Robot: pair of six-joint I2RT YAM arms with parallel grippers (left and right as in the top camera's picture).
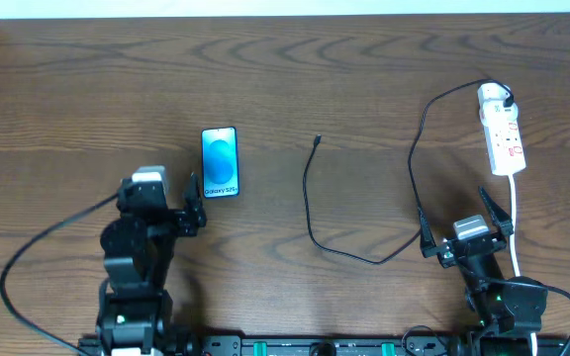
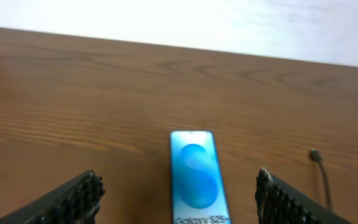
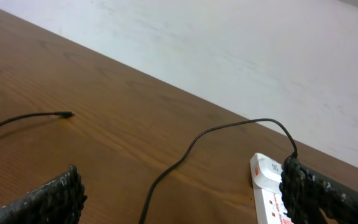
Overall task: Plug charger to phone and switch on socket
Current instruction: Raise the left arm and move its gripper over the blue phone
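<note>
- Dark wood-grain table, pale wall behind it.
- Phone flat, screen up, just ahead of left pincer, which is wide and empty.
- Charger plugged into socket at far right, tip loose mid-table.
- Right pincer wide, empty.

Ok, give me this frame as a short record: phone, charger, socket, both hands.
phone: blue screen up on the table, just ahead of the left hand
charger: plug at the socket, connector tip loose, apart from phone
socket: far right; switch state unreadable
left hand: open, empty
right hand: open, empty
</note>
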